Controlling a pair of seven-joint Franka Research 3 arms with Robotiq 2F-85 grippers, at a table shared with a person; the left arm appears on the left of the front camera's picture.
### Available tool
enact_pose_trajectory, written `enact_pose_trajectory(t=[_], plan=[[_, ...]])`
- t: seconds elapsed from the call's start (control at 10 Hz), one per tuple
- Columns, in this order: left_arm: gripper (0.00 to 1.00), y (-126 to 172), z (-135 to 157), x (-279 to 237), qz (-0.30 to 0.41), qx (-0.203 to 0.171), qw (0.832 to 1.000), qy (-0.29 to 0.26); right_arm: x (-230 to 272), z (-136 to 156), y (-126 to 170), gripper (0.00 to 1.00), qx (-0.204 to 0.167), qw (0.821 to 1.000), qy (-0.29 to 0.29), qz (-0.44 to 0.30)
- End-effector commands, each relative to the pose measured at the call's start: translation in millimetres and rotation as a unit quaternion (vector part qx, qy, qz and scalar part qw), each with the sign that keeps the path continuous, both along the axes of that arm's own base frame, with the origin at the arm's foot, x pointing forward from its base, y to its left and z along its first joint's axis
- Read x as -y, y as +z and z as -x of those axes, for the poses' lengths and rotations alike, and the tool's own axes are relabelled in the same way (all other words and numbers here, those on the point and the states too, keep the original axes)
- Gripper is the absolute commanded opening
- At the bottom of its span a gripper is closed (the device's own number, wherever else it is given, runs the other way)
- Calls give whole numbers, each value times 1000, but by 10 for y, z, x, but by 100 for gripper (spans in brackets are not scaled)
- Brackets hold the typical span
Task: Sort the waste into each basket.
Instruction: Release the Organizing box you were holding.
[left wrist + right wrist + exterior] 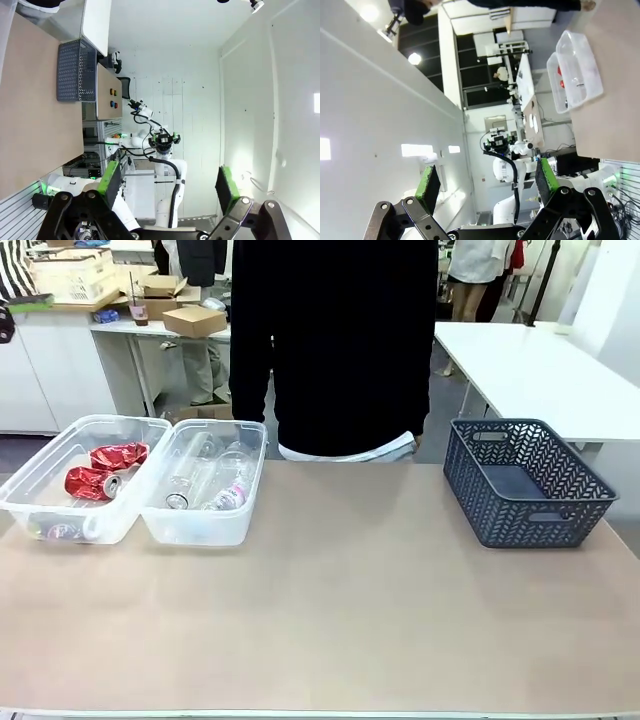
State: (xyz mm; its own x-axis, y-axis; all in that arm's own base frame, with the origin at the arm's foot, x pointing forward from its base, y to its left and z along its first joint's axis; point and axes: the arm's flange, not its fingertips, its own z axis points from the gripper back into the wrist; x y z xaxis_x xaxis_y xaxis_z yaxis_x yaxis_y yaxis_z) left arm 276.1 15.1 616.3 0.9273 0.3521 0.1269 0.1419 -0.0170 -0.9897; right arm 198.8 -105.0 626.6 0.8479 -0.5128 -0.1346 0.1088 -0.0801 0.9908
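Across the top middle of the front view, a person [335, 340] in dark clothing stands at the far edge of the surface [330, 620], cut off above the chest. At right sits a dark blue-grey lattice basket [525, 480]; its floor looks bare, though the near wall hides part of it. At left, two clear tubs stand side by side, touching. The left tub [40, 510] holds crushed red cans [105, 470]; something pale in its near corner is hard to make out. The right tub [215, 525] holds clear bottles [215, 485], one with a pinkish label. The left claw [167, 182] and right claw [485, 182] each gape wide, gripping nothing, aimed away at the room.
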Motion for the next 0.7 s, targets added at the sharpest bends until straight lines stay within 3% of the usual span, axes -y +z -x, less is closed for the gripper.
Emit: enact_pose_trajectory(t=[0.0, 0.6], plan=[[100, 1, -20, 22, 9, 11, 1000, -2, 17, -26, 27, 100, 12, 1000, 0, -6], [100, 1, -20, 22, 9, 11, 1000, -2, 17, -26, 27, 100, 12, 1000, 0, -6]])
